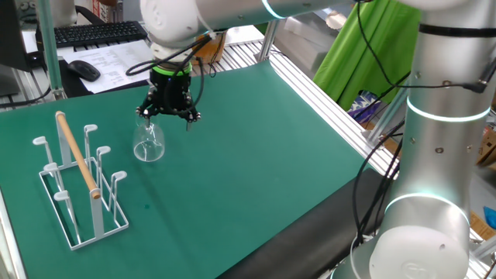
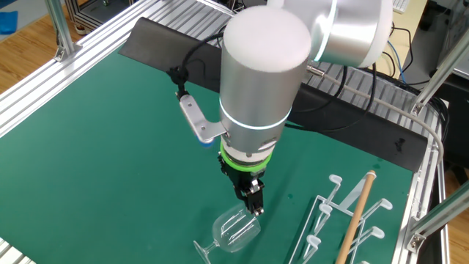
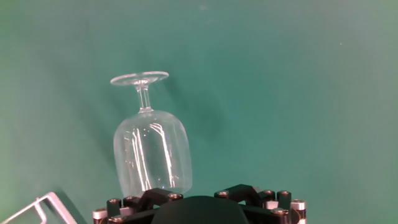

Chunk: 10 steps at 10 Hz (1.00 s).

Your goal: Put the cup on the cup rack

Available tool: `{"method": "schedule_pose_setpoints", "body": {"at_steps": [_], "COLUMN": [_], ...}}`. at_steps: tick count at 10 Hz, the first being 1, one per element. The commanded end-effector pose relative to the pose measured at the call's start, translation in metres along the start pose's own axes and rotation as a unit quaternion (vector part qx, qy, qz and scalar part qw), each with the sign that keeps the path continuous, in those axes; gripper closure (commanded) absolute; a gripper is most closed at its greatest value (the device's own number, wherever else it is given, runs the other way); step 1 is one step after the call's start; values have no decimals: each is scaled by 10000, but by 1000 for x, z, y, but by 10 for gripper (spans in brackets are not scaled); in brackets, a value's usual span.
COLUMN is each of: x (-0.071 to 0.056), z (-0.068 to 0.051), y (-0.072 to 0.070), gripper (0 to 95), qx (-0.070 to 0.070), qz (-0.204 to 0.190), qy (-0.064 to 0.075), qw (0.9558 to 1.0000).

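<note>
The cup (image 1: 149, 145) is a clear stemmed glass. It lies tilted just below my gripper (image 1: 167, 116), close to the green mat. In the other fixed view my gripper (image 2: 254, 207) is open above the rim of the cup (image 2: 234, 229), whose foot points away to the lower left. In the hand view the cup (image 3: 152, 155) shows side on, rim towards my hand and foot far from it; my fingertips are hidden. The cup rack (image 1: 77, 178) is white wire with a wooden rod and stands left of the cup. It also shows in the other fixed view (image 2: 352, 220) and as a corner in the hand view (image 3: 43, 208).
A keyboard (image 1: 97, 32), a mouse (image 1: 84, 70) and papers lie on the desk behind the mat. Aluminium rails (image 1: 310, 85) run along the mat's right side. A black strip (image 2: 183, 44) borders the mat's edge. My arm's base column (image 1: 434, 155) stands at the right.
</note>
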<state>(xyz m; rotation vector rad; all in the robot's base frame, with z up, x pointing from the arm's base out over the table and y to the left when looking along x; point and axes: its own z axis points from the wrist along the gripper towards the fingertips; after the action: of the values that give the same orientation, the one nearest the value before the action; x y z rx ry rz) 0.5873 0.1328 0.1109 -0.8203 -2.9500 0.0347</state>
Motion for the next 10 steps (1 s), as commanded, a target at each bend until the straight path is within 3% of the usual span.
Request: {"method": "schedule_pose_setpoints", "body": {"at_steps": [1,4,6,10], "x": [-18,-15,-16,-18], "z": [0,1,9,18], "y": [15,14,15,18], "gripper": [0,0,0,0], "qx": [1,-139,-274,-327], "qz": [80,288,452,551], "qy": [34,6,-105,-146], "qw": [10000,9995,9985,9978]}}
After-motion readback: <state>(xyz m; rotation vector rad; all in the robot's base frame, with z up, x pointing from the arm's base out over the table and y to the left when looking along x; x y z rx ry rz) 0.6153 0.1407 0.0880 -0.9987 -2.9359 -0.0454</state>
